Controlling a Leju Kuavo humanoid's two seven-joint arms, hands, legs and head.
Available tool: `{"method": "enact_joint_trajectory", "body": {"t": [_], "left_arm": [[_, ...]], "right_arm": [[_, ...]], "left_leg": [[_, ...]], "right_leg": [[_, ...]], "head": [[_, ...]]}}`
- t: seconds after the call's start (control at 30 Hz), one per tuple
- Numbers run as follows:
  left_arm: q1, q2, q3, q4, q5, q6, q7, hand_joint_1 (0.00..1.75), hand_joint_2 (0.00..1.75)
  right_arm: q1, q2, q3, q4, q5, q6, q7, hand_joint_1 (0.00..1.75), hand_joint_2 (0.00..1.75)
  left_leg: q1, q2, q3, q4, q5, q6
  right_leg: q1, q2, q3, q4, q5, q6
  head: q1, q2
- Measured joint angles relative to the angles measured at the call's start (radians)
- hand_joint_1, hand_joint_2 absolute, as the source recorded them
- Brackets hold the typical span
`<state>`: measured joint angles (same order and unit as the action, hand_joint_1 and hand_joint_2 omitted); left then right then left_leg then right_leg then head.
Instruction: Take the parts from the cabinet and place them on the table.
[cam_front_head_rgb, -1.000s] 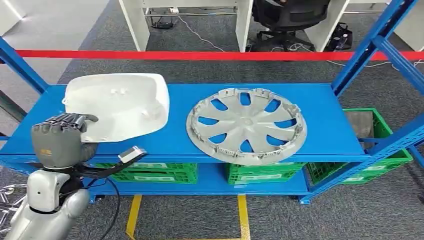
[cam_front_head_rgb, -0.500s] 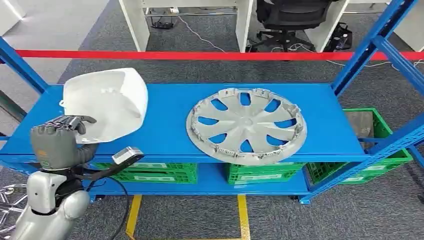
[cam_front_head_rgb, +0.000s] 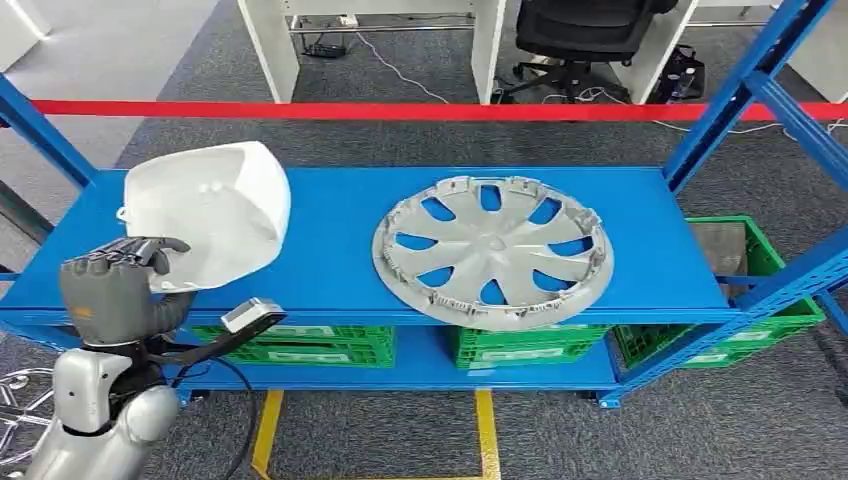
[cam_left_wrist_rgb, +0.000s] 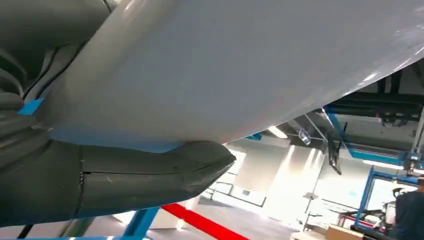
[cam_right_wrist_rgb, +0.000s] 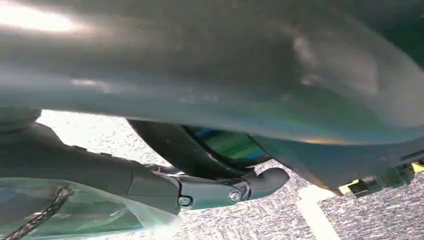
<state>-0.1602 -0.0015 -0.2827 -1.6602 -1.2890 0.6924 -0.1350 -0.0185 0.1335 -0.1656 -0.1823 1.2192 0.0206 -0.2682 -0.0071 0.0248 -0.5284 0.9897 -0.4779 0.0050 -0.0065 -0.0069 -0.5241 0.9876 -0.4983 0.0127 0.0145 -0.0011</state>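
Note:
A white moulded shell part (cam_front_head_rgb: 210, 210) stands tilted up off the left end of the blue shelf (cam_front_head_rgb: 330, 270). My left hand (cam_front_head_rgb: 115, 285) grips its near edge, fingers over the rim. In the left wrist view the part's smooth underside (cam_left_wrist_rgb: 260, 65) lies against my left hand (cam_left_wrist_rgb: 55, 165), the thumb under it. A silver hubcap (cam_front_head_rgb: 492, 250) lies flat on the middle of the shelf, overhanging the front edge a little. The right wrist view shows my right hand (cam_right_wrist_rgb: 210, 187) blurred and dark above speckled floor; how its fingers stand is unclear.
Blue uprights (cam_front_head_rgb: 735, 95) frame the shelf on both sides. Green crates (cam_front_head_rgb: 515, 345) sit on the lower level and at the right (cam_front_head_rgb: 760, 265). A red bar (cam_front_head_rgb: 400, 110) runs behind the rack, with white desks and an office chair (cam_front_head_rgb: 585, 40) beyond. Yellow lines (cam_front_head_rgb: 485, 430) mark the floor.
The white part has tipped up from lying flat, its right edge drawn leftward off the shelf. My left hand has pulled slightly back toward me with it. The hubcap has not moved.

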Motion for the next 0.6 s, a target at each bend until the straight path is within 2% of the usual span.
{"method": "enact_joint_trajectory", "body": {"t": [0.2,0.33,0.4,0.43,0.47,0.5,0.57,0.6], "left_arm": [[0.010,-0.001,0.006,0.000,-0.021,0.000,0.013,1.75,1.75],[0.017,0.000,0.011,0.000,-0.033,0.000,0.027,1.75,1.75],[0.018,0.002,0.012,0.000,-0.037,0.000,0.037,1.75,1.75],[0.017,0.002,0.012,0.000,-0.039,0.000,0.040,1.75,1.75],[0.018,0.002,0.012,0.000,-0.040,0.001,0.042,1.75,1.75],[0.017,0.002,0.012,0.000,-0.041,0.002,0.043,1.75,1.75],[0.020,0.003,0.013,0.000,-0.041,0.003,0.048,1.75,1.75],[0.023,0.004,0.013,0.000,-0.041,0.003,0.050,1.75,1.75]], "right_arm": [[0.000,0.000,0.000,0.000,-0.002,0.001,0.000,0.00,0.00],[0.000,0.000,0.000,0.000,-0.006,0.002,0.001,0.00,0.00],[0.000,0.000,0.000,0.000,-0.009,0.003,0.002,0.00,0.00],[0.000,0.000,0.000,0.000,-0.010,0.003,0.003,0.00,0.00],[0.001,0.000,0.000,0.000,-0.011,0.003,0.003,0.00,0.00],[0.001,0.000,0.000,0.000,-0.012,0.003,0.003,0.00,0.00],[-0.003,0.000,0.000,0.000,-0.016,0.003,0.003,0.00,0.00],[-0.005,0.000,-0.001,0.000,-0.018,0.003,0.003,0.00,0.00]], "left_leg": [[-0.003,0.000,-0.001,0.002,-0.002,0.003],[-0.006,0.000,-0.004,0.009,-0.006,0.009],[-0.006,0.000,-0.006,0.012,-0.001,0.016],[-0.003,0.001,-0.006,0.000,0.007,0.025],[0.003,0.008,-0.002,-0.012,0.017,0.031],[0.004,0.009,-0.005,-0.017,0.021,0.037],[0.002,0.011,-0.016,-0.015,0.025,0.040],[0.001,0.013,-0.020,-0.014,0.027,0.038]], "right_leg": [[-0.003,0.000,0.000,0.000,0.001,0.002],[-0.005,0.000,0.000,0.000,0.002,0.009],[-0.006,0.000,0.001,-0.003,0.010,0.018],[-0.004,0.000,0.002,-0.004,0.011,0.022],[-0.004,0.002,-0.011,0.006,-0.010,0.023],[-0.002,0.003,-0.027,0.043,-0.043,0.025],[-0.004,0.003,-0.092,0.205,-0.126,0.028],[-0.004,0.003,-0.121,0.277,-0.154,0.030]], "head": [[0.000,0.000],[0.000,0.000],[0.000,0.000],[0.000,0.000],[0.000,0.000],[0.003,0.000],[0.005,0.000],[0.007,0.000]]}}
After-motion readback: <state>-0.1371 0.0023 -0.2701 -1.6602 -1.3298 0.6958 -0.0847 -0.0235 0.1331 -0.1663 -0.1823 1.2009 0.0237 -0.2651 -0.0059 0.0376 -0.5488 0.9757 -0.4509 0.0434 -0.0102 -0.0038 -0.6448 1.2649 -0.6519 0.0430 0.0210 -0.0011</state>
